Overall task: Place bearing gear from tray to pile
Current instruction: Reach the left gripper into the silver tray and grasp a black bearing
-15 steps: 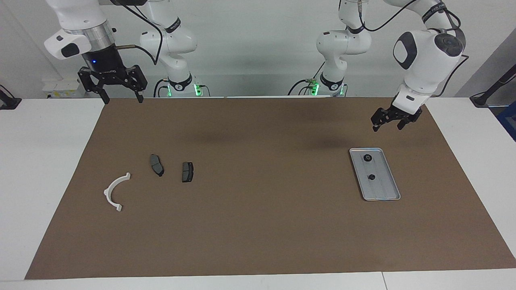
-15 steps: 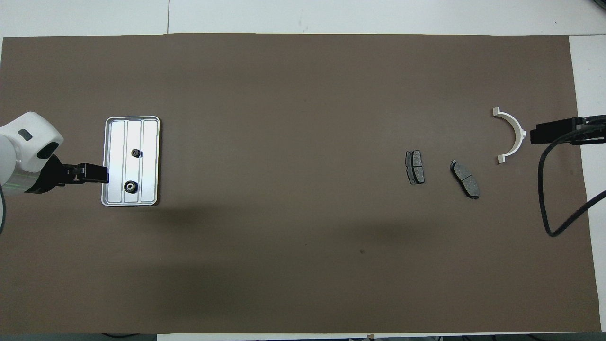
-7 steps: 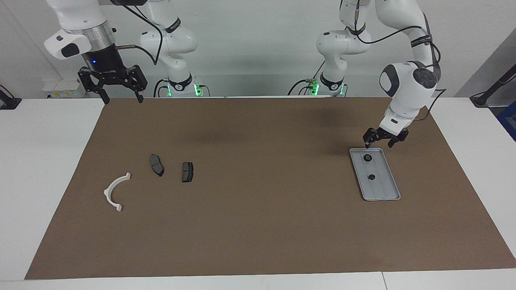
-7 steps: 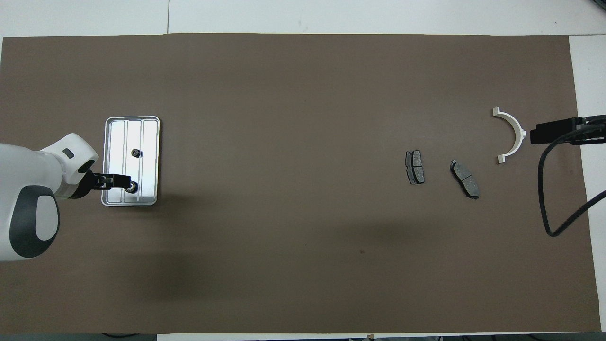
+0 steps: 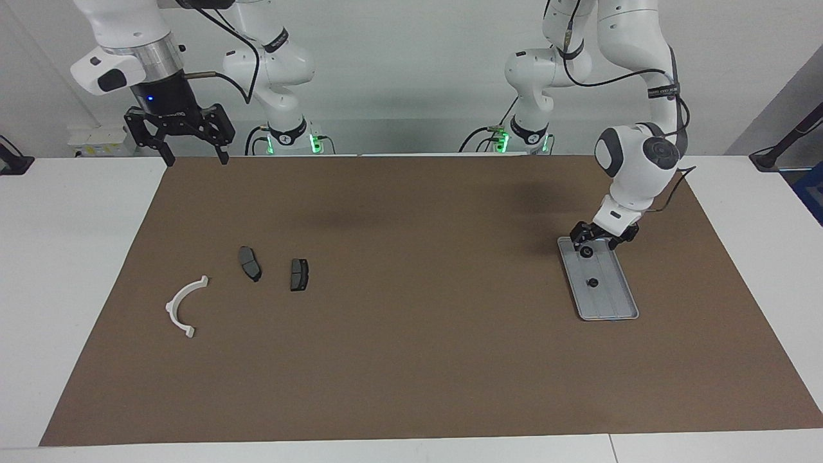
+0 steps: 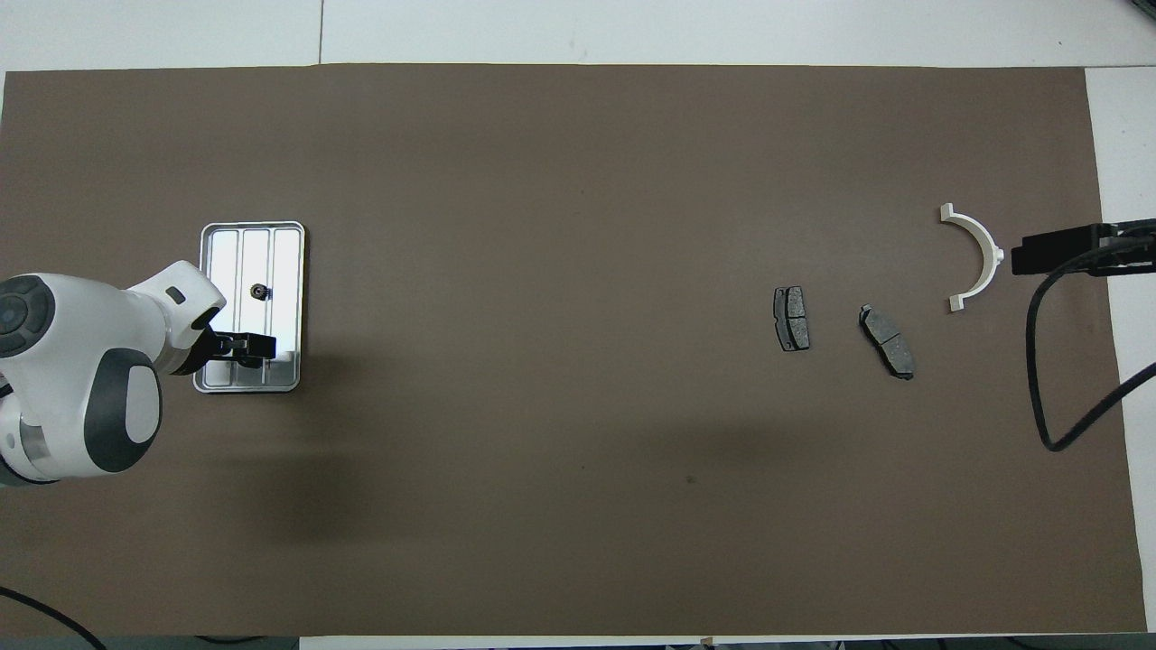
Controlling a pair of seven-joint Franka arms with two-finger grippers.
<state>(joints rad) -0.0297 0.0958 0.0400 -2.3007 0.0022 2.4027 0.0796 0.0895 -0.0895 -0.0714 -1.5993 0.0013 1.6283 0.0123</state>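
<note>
The silver tray [image 5: 612,307] lies toward the left arm's end of the table, also in the overhead view [image 6: 285,253]. On it sit a larger black bearing gear [image 5: 586,251] at the end nearer the robots and a smaller one [image 5: 593,282] [image 6: 258,291]. My left gripper [image 5: 595,243] is open and low over the larger gear, which it covers in the overhead view [image 6: 246,346]. The pile lies toward the right arm's end: a white bracket [image 5: 170,306] [image 6: 993,253] and two dark brake pads [image 5: 250,263] [image 5: 299,274]. My right gripper [image 5: 196,159] is open, waiting high.
A brown mat [image 5: 411,347] covers most of the white table. The right arm's black cable [image 6: 1039,397] hangs over the mat's edge near the bracket.
My left gripper has come almost straight down onto the tray's end nearer the robots, over the larger gear. The right arm has not moved.
</note>
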